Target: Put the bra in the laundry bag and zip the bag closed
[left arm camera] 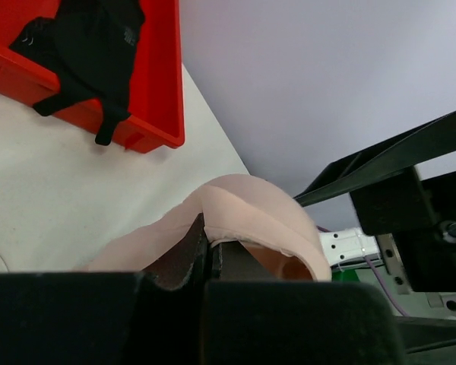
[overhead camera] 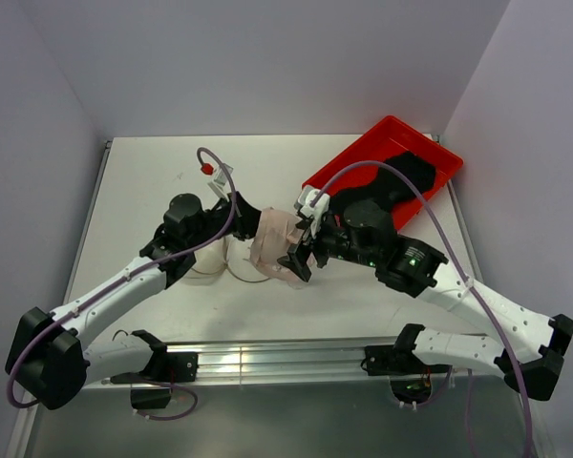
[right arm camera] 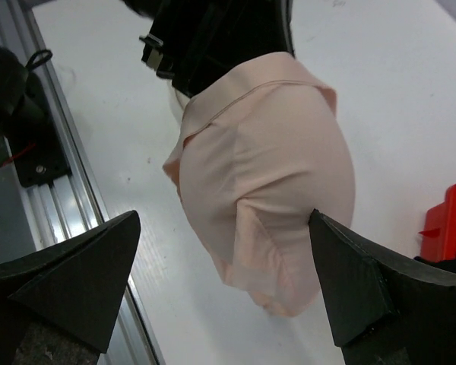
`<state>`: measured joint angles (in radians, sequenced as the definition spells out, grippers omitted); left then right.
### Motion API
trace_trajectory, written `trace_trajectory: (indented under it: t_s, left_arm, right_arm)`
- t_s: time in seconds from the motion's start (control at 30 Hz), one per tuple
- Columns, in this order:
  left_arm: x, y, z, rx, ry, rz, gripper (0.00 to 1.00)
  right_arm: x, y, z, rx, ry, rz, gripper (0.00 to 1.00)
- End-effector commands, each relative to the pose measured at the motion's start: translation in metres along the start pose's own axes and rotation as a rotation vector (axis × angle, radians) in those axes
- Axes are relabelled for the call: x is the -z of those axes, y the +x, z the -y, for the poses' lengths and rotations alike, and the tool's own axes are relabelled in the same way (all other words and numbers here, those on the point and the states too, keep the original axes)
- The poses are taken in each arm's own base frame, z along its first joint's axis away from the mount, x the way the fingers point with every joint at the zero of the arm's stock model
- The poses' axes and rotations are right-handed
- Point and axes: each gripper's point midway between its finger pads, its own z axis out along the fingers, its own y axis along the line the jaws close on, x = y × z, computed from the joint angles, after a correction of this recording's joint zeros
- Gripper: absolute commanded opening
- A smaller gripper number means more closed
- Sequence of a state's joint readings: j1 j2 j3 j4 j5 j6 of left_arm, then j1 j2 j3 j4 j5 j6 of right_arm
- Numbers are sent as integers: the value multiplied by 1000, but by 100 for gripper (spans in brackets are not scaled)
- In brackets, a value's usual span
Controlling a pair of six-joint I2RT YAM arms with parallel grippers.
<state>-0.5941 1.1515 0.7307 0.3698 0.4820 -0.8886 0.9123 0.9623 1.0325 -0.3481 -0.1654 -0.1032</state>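
Between my left fingers (left arm camera: 184, 258) the pink bra (right arm camera: 266, 175) is pinched tight, hanging over mid-worktop (overhead camera: 153, 172). My right fingers (right arm camera: 76, 281) stand apart either side of it, not touching. The white laundry bag (overhead camera: 213, 264) shows just left of it. Far right, the red tray (overhead camera: 358, 148) holds dark clothing (overhead camera: 401, 176).

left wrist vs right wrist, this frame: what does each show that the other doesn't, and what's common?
Left wrist only: the black fabric garment lying in the red plastic tray, and the grey wall behind.
Right wrist only: the aluminium rail along the table edge.
Both: the pale pink padded bra pinched in the left fingers, the right fingers, the white table, and at least a corner of the red tray.
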Motion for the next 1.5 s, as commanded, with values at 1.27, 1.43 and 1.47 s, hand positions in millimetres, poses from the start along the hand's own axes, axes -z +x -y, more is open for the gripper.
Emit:
trace_trajectory:
  t_s: [1.27, 1.43, 1.47]
  left_arm:
    - [18, 55, 26, 126, 150, -346, 0]
    - [26, 62, 31, 89, 183, -395, 0]
    - [28, 64, 30, 93, 173, -408, 0]
  right_arm:
    - [-17, 18, 30, 26, 94, -62, 98]
    - [-15, 17, 24, 19, 35, -54, 100]
    - [-15, 17, 20, 13, 7, -52, 100]
